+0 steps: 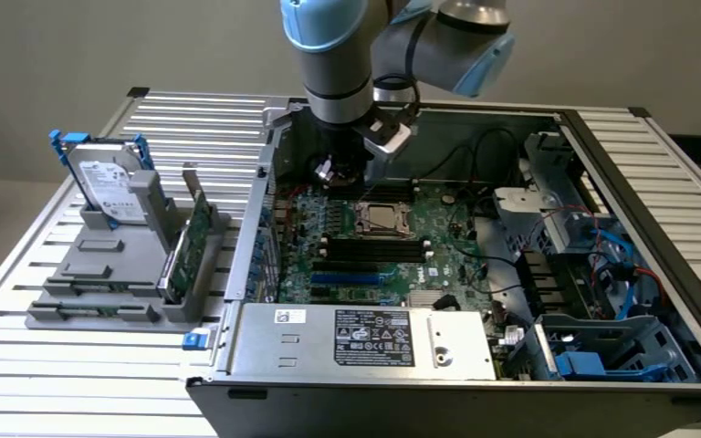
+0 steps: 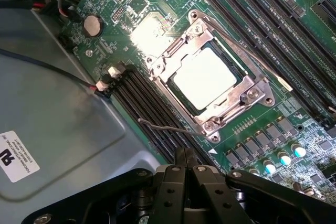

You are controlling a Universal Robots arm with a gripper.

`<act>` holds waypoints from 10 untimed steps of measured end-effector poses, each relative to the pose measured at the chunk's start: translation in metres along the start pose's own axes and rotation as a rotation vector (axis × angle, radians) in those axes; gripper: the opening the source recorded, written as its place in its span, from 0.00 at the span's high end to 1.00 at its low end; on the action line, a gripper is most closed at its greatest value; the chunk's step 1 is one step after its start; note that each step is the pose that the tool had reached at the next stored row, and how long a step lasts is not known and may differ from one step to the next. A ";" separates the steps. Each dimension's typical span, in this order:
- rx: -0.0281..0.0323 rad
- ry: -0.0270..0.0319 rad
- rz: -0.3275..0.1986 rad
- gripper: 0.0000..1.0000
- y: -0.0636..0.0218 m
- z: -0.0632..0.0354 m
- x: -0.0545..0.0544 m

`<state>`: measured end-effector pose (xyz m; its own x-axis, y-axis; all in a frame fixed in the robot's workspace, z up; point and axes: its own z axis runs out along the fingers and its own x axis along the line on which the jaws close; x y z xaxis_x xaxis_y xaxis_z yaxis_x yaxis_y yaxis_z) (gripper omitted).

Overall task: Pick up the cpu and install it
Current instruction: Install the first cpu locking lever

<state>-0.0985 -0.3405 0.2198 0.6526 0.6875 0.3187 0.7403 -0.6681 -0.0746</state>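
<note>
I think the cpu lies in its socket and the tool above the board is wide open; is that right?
Not quite: the tool is shut and empty, as the wrist view shows. The cpu does lie in its socket.

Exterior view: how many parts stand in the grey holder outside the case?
2: the hard drive at the holder's far end, and the green circuit card along its edge on the exterior view's right. Others may be hidden.

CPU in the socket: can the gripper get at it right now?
Probably only its top: the gripper is shut close by and nothing covers the cpu, but the metal frame hugs its edges.
</note>
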 end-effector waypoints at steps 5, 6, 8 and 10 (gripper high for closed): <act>-0.0010 0.0001 0.003 0.89 0.0002 0.0018 -0.001; -0.0012 0.0001 0.003 0.89 0.0002 0.0022 -0.001; -0.0015 0.0002 0.004 0.89 0.0002 0.0030 -0.001; -0.0016 0.0002 0.005 0.89 0.0003 0.0038 -0.001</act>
<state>-0.0985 -0.3405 0.2158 0.6560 0.6843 0.3185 0.7370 -0.6718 -0.0746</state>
